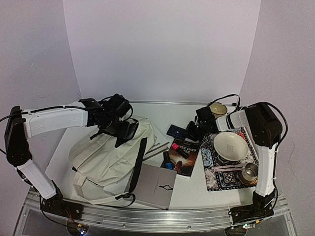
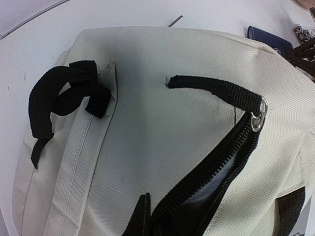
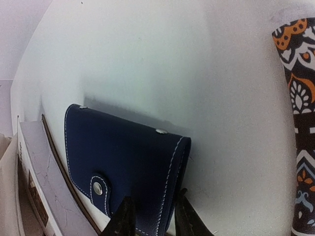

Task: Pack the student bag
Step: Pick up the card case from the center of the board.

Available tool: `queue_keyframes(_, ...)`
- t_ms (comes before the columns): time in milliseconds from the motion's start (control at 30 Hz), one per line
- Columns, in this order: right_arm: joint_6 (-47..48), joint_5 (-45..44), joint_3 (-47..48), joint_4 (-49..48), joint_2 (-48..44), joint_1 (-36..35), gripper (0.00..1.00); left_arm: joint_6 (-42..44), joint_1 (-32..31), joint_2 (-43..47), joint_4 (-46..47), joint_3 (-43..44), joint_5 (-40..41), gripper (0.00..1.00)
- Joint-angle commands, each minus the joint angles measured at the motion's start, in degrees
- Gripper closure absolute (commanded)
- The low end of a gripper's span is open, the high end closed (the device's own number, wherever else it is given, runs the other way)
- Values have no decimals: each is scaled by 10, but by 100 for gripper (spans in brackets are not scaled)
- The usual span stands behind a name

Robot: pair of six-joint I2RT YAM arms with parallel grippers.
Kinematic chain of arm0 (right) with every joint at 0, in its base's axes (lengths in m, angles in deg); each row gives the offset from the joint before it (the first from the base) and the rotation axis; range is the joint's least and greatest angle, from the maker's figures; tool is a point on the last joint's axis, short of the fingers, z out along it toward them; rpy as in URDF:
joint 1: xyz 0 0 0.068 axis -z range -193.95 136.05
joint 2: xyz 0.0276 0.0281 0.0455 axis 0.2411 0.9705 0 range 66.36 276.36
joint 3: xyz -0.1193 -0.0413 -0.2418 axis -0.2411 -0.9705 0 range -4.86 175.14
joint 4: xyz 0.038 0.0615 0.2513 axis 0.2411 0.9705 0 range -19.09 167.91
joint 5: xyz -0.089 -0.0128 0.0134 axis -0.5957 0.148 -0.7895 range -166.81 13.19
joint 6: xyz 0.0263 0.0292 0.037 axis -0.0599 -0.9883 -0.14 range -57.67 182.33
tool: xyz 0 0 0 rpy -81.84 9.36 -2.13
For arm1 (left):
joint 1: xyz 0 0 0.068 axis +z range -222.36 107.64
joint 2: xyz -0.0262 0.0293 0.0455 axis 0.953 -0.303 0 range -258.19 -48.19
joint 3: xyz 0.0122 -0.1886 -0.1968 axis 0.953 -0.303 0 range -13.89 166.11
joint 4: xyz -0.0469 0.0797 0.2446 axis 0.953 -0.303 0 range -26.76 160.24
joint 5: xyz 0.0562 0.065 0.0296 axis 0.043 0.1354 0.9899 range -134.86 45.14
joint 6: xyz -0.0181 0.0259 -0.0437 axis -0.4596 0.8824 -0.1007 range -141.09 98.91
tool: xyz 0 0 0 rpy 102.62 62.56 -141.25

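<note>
The right gripper (image 3: 155, 221) was closed on the near edge of a navy wallet (image 3: 123, 162), one finger against each face. The wallet had white stitching and metal snaps. Just to that gripper's right lay a patterned mat (image 1: 216, 178), carrying a cream plate (image 1: 230, 146) and a metal cup (image 1: 250, 172). A mug (image 1: 218, 109) stood beyond the gripper at the desk's (image 1: 167, 114) far side. Nearer the arm bases than the wallet lay a dark paperback (image 1: 186, 156), with pencils (image 1: 156, 150) on its left. A grey notebook (image 1: 155, 186) sat nearer still, its left edge under the bag's corner. Nothing lay between the wallet and the bag's opening except bare desk, the pencils and a white book.

The student bag (image 1: 106, 160) lay flat on the left half of the desk, directly under the left gripper (image 2: 147, 221). That gripper was fully closed at the lip of the zip opening; whether it pinched fabric could not be told. The bag was cream woven cloth, creased and slack. Its black zipper (image 2: 221, 167) stood partly open just ahead of the gripper, showing pale lining. A metal puller ring (image 2: 258, 118) hung at the zip's far end, and a black carry loop (image 2: 59, 98) curled off to the gripper's left.
</note>
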Motion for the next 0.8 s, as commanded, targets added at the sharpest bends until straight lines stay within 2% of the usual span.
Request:
queue_keyframes(0, 13, 32, -13, 28, -20, -2, 74, 3, 4, 8, 0, 18, 9, 100)
queue_keyframes(133, 7, 33, -16, 20, -22, -1, 75, 3, 4, 7, 0, 17, 6, 100)
queue_keyframes(300, -9, 41, -21, -1, -18, 2, 83, 2, 4, 6, 0, 15, 5, 100)
queue_keyframes(467, -23, 60, -25, -30, -10, 5, 99, 2, 4, 4, 0, 12, 7, 100)
queue_keyframes(767, -42, 89, -42, -65, -38, 11, 100, 7, 5, 6, -1, 15, 15, 100)
